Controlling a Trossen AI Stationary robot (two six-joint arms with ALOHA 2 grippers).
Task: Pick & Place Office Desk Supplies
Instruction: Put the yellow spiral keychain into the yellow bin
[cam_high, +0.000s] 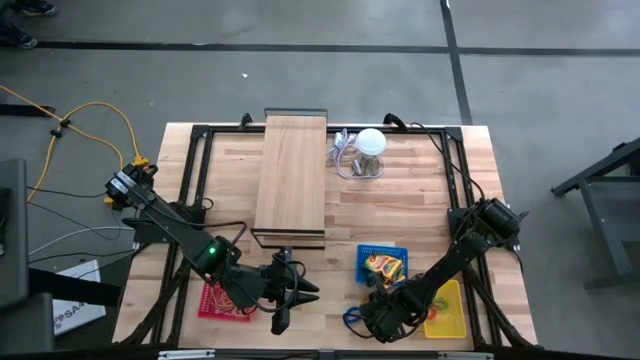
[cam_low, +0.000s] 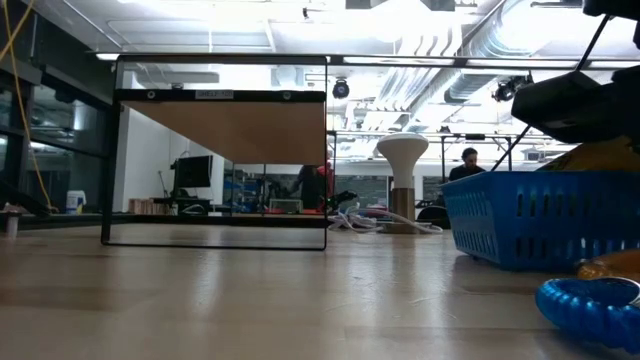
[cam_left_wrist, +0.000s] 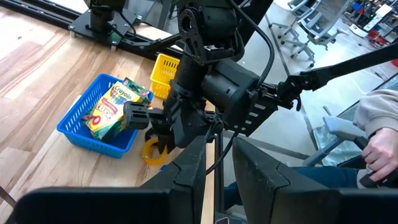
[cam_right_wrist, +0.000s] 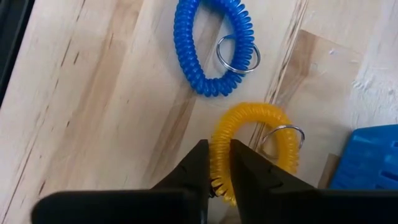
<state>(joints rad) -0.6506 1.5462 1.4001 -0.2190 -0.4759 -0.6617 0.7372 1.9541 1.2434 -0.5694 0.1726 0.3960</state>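
Only the right wrist view showed the right gripper (cam_right_wrist: 219, 163) closed on the yellow coil loop (cam_right_wrist: 249, 149), which lay on the worktop (cam_right_wrist: 93, 93) just beside the blue coil loop (cam_right_wrist: 208, 46); in the high view the arm mostly hid the yellow one. The left gripper (cam_high: 290, 300) waited slightly open and empty. The blue basket (cam_left_wrist: 93, 121) held crayon packs (cam_left_wrist: 115, 109).

Even, bright overhead light is cast across the worktop (cam_high: 400, 200), with soft shadows. In the low view, ceiling lights (cam_low: 420, 15) are blown out and the near blue coil (cam_low: 590, 305) is blurred.
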